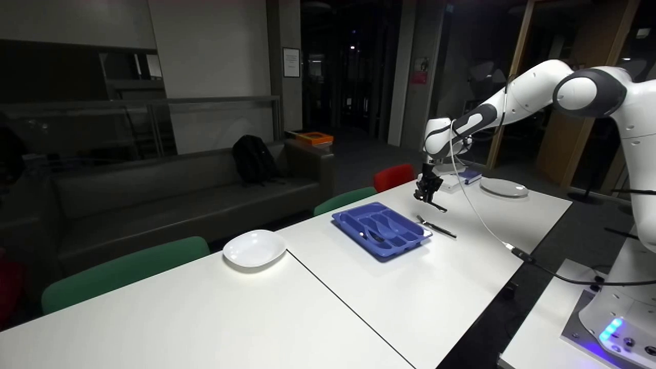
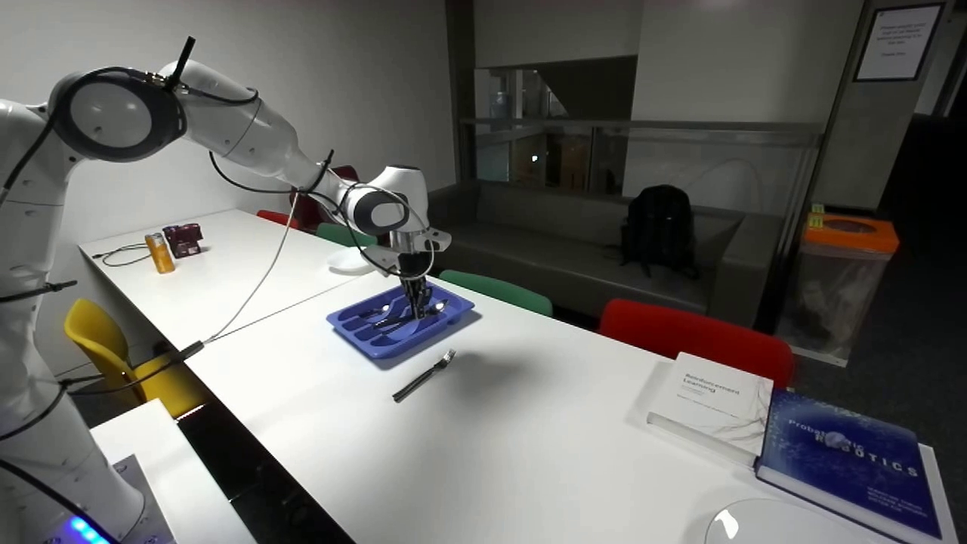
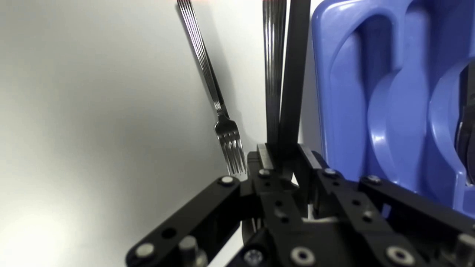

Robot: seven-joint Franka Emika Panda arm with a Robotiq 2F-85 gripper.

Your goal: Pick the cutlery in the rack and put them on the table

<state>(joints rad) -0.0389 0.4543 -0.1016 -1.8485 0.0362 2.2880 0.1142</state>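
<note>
Two handles (image 3: 275, 66) in the gripper (image 3: 286, 155), one fork (image 3: 227, 135) on the desk (image 1: 205, 318)

Nearest: your gripper, drawn narrow, pinching the two handles side by side. One is ribbed and bright like steel, one flat and near-black. You have them above the desk, just beside the tray (image 3: 347, 111). A single spoon bowl (image 2: 438, 306), silvery, shows right by the gripper in an exterior view; held or lying in the tray behind, you cannot tell from here.

Near the handles, flat on the desk: the fork, shiny metal, fine ribs down its handle. A dark strip runs along one edge; second piece or shadow, unclear.

Tray: one. Glossy blue plastic, shallow, rectangular, several compartments with rounded ends and curved walls. Dark cutlery (image 3: 469, 122) lies in it; number uncertain.

Desk: smooth white top, one thin dark seam across it in both exterior views. Two plates (image 1: 254, 248), white and glossy, well apart, your tray between them. Two books (image 2: 714, 400) near one plate: one white cover, one blue. Toward the opposite end, one orange can (image 2: 159, 253), cylindrical, beside one boxy dark red object (image 2: 183, 239).

Past the desk: two green chairs (image 1: 125, 271), smooth curved backs; one long grey sofa (image 2: 544, 227), one black backpack (image 2: 659, 230) on it; one bin (image 2: 846, 264), orange-topped.
</note>
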